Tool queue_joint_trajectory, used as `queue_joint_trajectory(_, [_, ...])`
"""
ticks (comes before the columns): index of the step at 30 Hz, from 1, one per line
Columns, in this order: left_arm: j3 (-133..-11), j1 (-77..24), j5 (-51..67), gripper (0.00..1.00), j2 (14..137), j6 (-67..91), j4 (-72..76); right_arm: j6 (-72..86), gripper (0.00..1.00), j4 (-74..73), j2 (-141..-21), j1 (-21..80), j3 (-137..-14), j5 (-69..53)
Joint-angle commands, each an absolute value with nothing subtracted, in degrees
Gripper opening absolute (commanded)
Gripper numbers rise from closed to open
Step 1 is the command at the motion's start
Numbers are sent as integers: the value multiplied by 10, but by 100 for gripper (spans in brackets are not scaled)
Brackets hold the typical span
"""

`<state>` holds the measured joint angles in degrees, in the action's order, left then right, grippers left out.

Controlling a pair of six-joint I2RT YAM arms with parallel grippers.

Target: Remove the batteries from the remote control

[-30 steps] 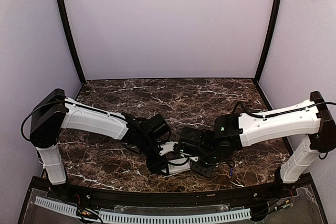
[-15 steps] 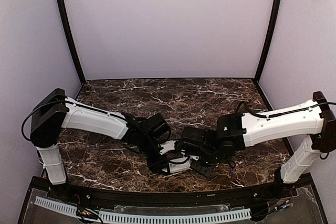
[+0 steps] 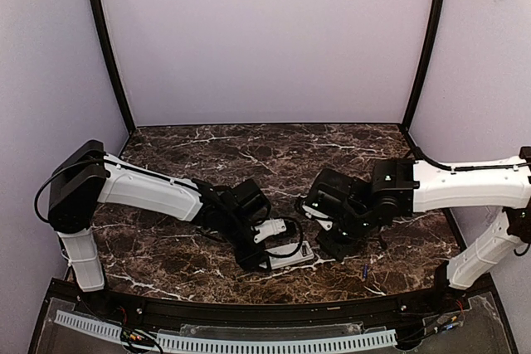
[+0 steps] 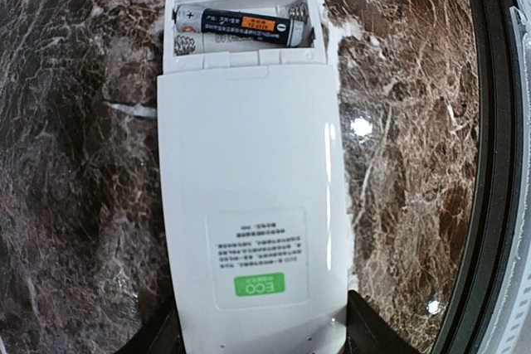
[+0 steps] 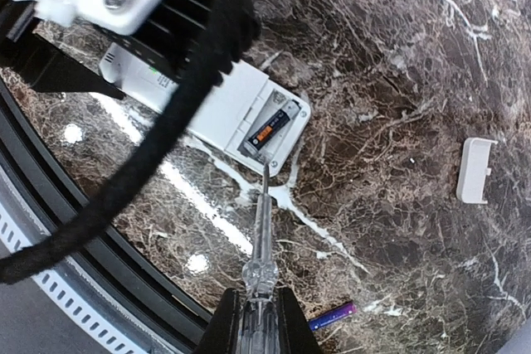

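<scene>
The white remote control [image 4: 249,196] lies back up on the marble table, its battery compartment open at the far end. One dark battery [image 4: 245,26] with an orange label sits in the compartment; the slot beside it is empty. My left gripper [image 4: 261,339] is shut on the remote's near end; it also shows in the top view [image 3: 270,256]. My right gripper [image 5: 259,317] is shut on a clear-handled screwdriver [image 5: 262,230], whose tip is just short of the compartment end of the remote [image 5: 224,105]. A loose blue-purple battery [image 5: 332,317] lies on the table, also seen in the top view [image 3: 365,271].
The small white cover piece [image 5: 474,170] lies on the table to the right of the remote. A black cable [image 5: 166,147] from my left arm crosses the right wrist view. The table's black front rail [image 4: 498,163] runs close beside the remote.
My right gripper has pulled back up and to the right, away from the remote. The left gripper and the remote have not visibly moved.
</scene>
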<state>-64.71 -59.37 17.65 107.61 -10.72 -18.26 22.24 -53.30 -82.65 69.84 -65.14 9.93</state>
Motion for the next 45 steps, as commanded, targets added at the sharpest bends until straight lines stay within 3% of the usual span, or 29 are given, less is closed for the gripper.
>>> queue_joint_trajectory(1, [-622,-595,123,0,1084,-105,-207,255,0,-542,-821,671,-638,81])
queue_joint_trajectory(10, [-618,-608,24,0,1070,-122,-180,294,0,-517,-817,623,-634,30])
queue_joint_trajectory(26, [-593,-611,-9,0,1060,-137,-125,299,0,-393,-809,495,-580,-161])
queue_joint_trajectory(45, [-587,-619,-46,0,1061,-128,-103,288,0,-336,-826,452,-540,-185])
